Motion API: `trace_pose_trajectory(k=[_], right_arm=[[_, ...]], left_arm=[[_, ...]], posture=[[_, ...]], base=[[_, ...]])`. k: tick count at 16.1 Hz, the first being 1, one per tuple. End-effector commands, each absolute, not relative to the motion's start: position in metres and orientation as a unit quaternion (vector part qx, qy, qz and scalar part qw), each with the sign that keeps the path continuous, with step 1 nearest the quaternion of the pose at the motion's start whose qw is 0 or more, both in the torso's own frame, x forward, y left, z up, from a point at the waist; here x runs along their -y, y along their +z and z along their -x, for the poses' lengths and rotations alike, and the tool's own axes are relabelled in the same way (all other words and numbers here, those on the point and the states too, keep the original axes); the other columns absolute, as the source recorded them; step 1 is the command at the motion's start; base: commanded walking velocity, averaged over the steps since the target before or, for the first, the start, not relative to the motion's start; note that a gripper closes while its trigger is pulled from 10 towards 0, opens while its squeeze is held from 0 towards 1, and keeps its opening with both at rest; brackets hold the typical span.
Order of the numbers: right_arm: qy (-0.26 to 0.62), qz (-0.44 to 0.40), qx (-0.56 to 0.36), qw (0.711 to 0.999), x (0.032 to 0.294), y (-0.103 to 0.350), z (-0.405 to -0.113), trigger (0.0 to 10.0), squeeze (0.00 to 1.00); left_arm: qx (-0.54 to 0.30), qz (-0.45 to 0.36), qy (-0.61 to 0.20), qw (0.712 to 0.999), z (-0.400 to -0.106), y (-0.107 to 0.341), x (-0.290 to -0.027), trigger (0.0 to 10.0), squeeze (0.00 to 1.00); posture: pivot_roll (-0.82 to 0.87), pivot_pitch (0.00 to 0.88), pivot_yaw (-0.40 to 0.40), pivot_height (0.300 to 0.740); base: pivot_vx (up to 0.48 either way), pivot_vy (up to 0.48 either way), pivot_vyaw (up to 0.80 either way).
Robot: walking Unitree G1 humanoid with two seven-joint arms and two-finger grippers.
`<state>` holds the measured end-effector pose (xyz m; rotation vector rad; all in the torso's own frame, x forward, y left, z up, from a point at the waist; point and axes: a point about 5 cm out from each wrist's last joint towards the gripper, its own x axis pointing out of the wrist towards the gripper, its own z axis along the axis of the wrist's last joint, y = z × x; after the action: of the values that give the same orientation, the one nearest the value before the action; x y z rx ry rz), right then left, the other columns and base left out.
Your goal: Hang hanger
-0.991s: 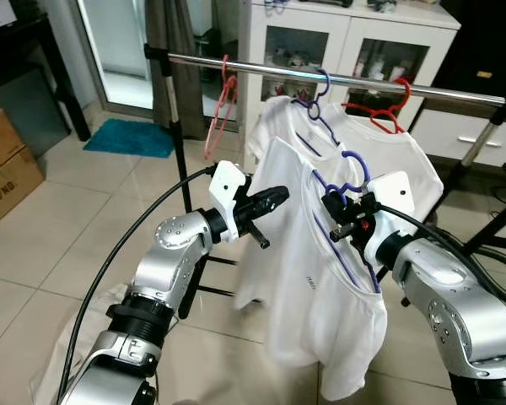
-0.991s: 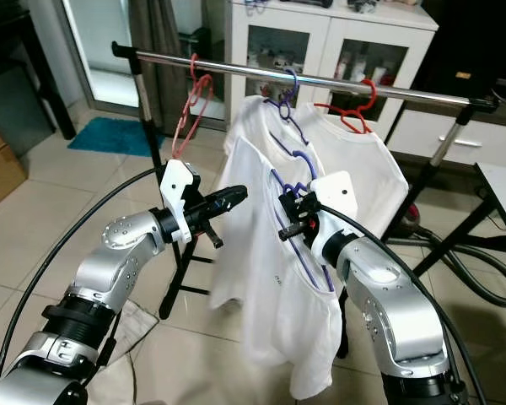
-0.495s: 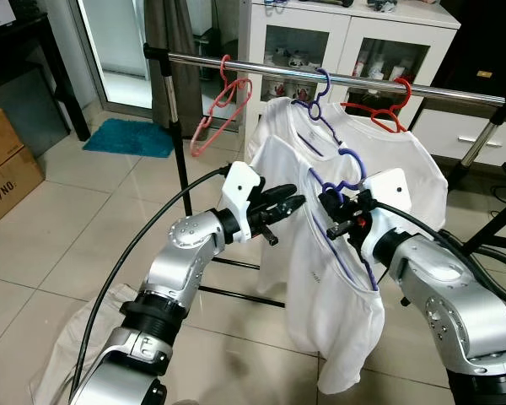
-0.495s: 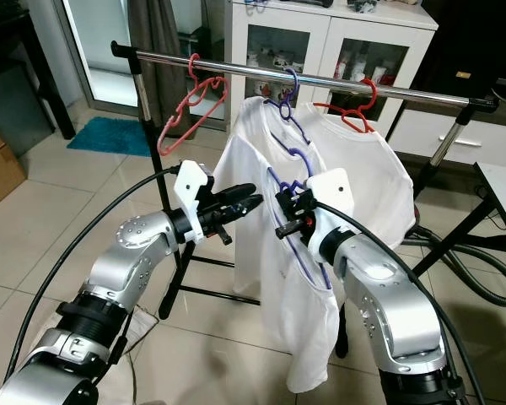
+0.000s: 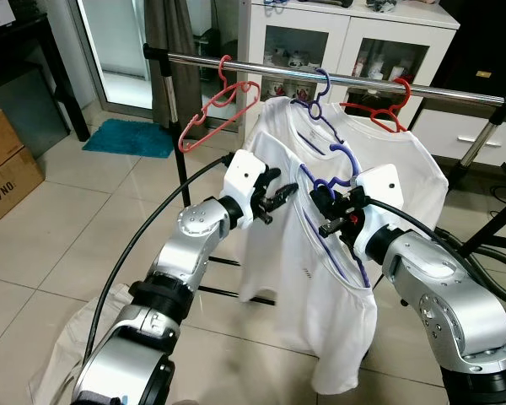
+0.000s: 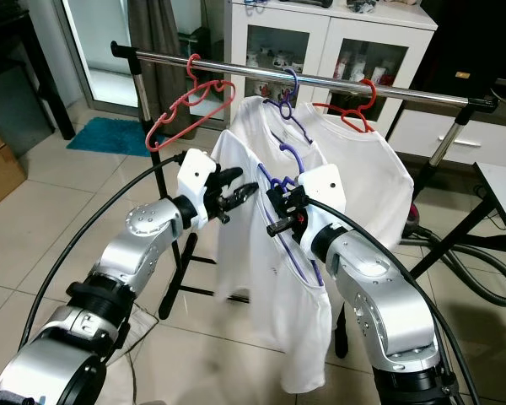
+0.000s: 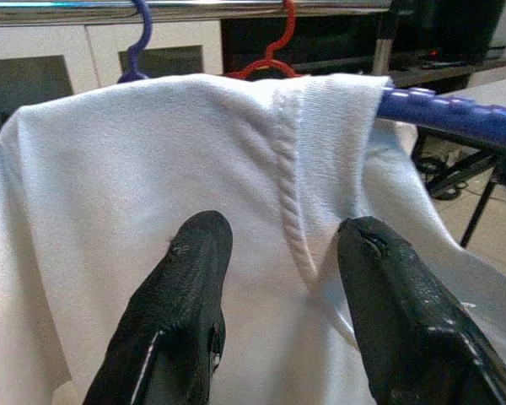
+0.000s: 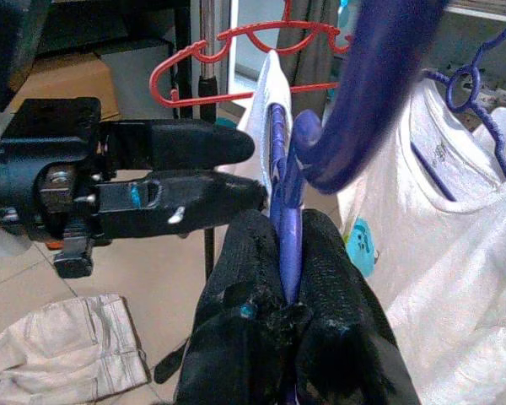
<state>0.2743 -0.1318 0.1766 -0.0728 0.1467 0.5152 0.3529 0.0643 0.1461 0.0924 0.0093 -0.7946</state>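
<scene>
A: Purple hanger (image 5: 341, 181) w/ the white T-shirt (image 5: 320, 278) on it is higher and nearer the rail (image 5: 337, 78) than half a sec ago. Right gripper (image 8: 288, 253) has it pinched at the neck, just under the hook, fingers pressed tight on the plastic.

B: And the left?

A: Left gripper (image 5: 280, 194) has moved in too, now at the shirt's shoulder. Wrist cam shows its fingers (image 7: 190, 270) spread, collar seam between them, not closed on anything. Looks like it's steadying the cloth, but that's my read.

B: So how far along?

A: Not hung yet. Hook sits below and in front of the rail, not touching. Rising toward it, so prob. the lift phase; hooking over is yet to come.

B: Free spot on the rail?

A: Red hanger (image 5: 215, 105) bare, off to the left and swung out more than before. Another purple hanger (image 5: 316, 93) w/ a second white shirt (image 5: 388, 160) behind, plus a red one (image 5: 379, 114) to the right. Gap between bare red and purple looks like the likely slot.

B: What can't you see?

A: Carried hanger's far arm is inside the shirt. Hook tip clear of the right wrist housing in head views. Can't judge hook-to-rail depth. Whether left fingers actually touch the fabric: unclear. Cloth heap on the floor (image 5: 59, 354), can't tell what it is.
</scene>
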Motion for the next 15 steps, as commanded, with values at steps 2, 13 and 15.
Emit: trace_pose_trajectory(k=[2,13,15], right_arm=[[0.261,0.037,-0.053,0.963,0.1276,0.1875,-0.2745,10.0,0.00],[0.263,0.036,-0.051,0.963,0.1264,0.1887,-0.2750,10.0,0.00],[0.264,0.037,-0.051,0.963,0.1261,0.1884,-0.2750,10.0,0.00]], left_arm=[[-0.001,-0.047,-0.383,0.923,-0.3562,0.1471,-0.0634,10.0,0.00],[-0.008,-0.059,-0.362,0.930,-0.3648,0.1432,-0.0676,0.0,0.00],[-0.007,-0.059,-0.360,0.931,-0.3654,0.1431,-0.0691,0.0,0.00]], posture=[[0.04,0.000,-0.032,0.740],[0.04,0.000,-0.033,0.740],[0.04,0.000,-0.035,0.740]], base=[[0.000,0.000,0.00],[0.000,0.000,0.00],[0.000,0.000,0.00]])
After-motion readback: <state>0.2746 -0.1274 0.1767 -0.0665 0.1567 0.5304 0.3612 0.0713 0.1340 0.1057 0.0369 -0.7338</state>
